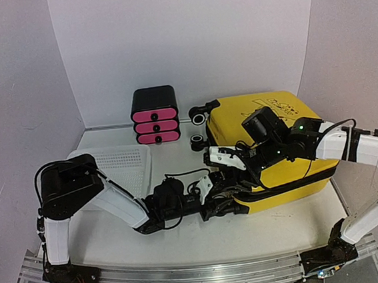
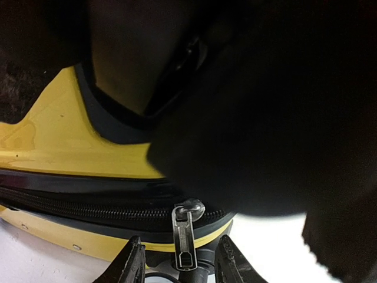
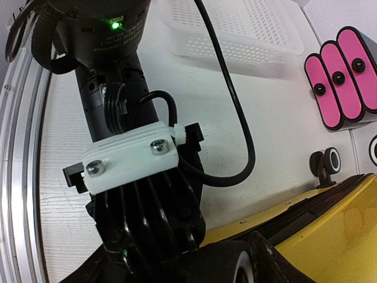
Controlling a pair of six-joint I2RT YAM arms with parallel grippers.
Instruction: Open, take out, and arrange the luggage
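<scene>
The yellow luggage [image 1: 277, 153] lies flat at centre right with its black zipper band [image 2: 70, 203] shut. My left gripper [image 1: 225, 205] is at the near left corner. In the left wrist view its jaws [image 2: 181, 262] stand apart on either side of the hanging metal zipper pull [image 2: 185, 239] without touching it. My right gripper [image 1: 219, 157] reaches over the luggage's left end. In the right wrist view a black wheel with a white rim [image 3: 235, 268] sits between its jaws, with one finger [image 3: 268, 256] against it. The other finger is partly hidden.
A black box with pink drawers [image 1: 154, 115] stands at the back, with a white mesh basket [image 1: 121, 165] to its left front. Another luggage wheel [image 3: 327, 165] sticks out toward the drawers. The left arm's wrist [image 3: 135, 177] lies directly under the right gripper.
</scene>
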